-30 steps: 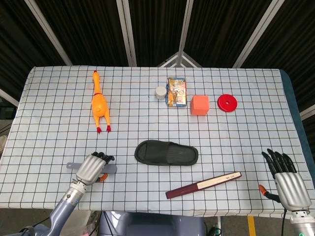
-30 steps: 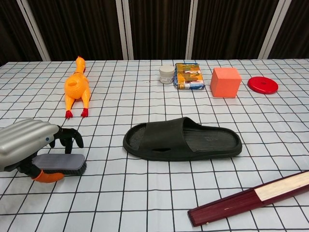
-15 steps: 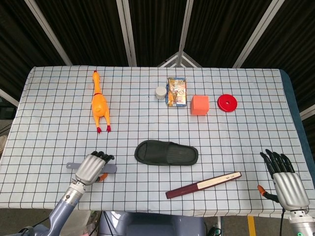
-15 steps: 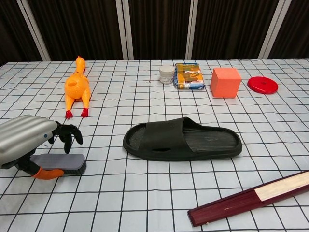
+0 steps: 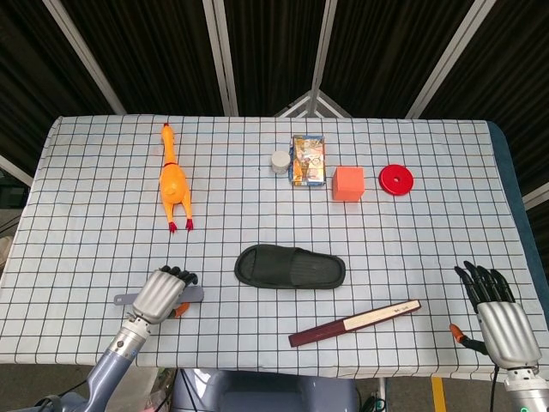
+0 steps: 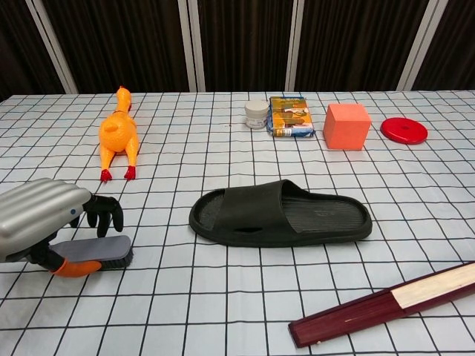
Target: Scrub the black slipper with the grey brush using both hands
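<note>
The left hand (image 6: 37,219) curls its dark fingers (image 6: 104,213) over the one grey brush (image 6: 96,251), thumb under the brush's near side, closing on it on the checked tablecloth (image 5: 86,215); the single black slipper (image 6: 280,213) lies well to the right of those fingers, flat, between the two hands. Beyond them sit one rubber chicken (image 5: 173,182), one small jar (image 5: 280,161), one printed box (image 5: 308,159), one orange cube (image 5: 347,183) and one red disc (image 5: 396,179). One closed folding fan (image 5: 354,323) lies left of the right hand (image 5: 502,322), whose fingers (image 5: 483,281) are straight and slightly apart, empty.
</note>
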Available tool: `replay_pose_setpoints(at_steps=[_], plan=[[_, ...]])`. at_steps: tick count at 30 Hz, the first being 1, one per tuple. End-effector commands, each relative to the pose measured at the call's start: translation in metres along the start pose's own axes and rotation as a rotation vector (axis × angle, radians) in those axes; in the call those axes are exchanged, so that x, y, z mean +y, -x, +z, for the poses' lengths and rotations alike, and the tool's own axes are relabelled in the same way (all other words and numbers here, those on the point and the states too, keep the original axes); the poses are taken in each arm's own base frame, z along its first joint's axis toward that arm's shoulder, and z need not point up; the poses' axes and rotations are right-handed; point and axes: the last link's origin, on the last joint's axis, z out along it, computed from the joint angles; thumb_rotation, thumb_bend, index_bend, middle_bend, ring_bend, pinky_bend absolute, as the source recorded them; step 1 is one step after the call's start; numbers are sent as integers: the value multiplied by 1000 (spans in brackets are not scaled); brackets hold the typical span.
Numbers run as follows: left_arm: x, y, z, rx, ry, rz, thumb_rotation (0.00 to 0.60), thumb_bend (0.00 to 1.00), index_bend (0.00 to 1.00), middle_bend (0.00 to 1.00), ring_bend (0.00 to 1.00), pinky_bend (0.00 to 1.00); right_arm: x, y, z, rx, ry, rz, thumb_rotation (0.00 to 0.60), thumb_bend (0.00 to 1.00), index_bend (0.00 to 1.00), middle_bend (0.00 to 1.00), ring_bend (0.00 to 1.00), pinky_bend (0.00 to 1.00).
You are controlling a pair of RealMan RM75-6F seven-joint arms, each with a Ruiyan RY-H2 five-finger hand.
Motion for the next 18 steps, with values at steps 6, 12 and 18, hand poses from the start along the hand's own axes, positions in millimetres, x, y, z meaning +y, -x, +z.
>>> replay_pose_setpoints(at_steps=[6,12,18], plan=[[0,3,1,6,-5,5,600,446,465,588,480,532,1,0,0,-2,-1,3,600,292,0,0,0,11],[-4,8,6,0,-31,8,600,484,487,615,506,554,1,-1,0,1,0,7,600,291,0,0,0,11],[-3,7,5,18,-29,2,600,540,530,658,552,602,1,0,1,-6,-1,6,600,291,0,0,0,11]])
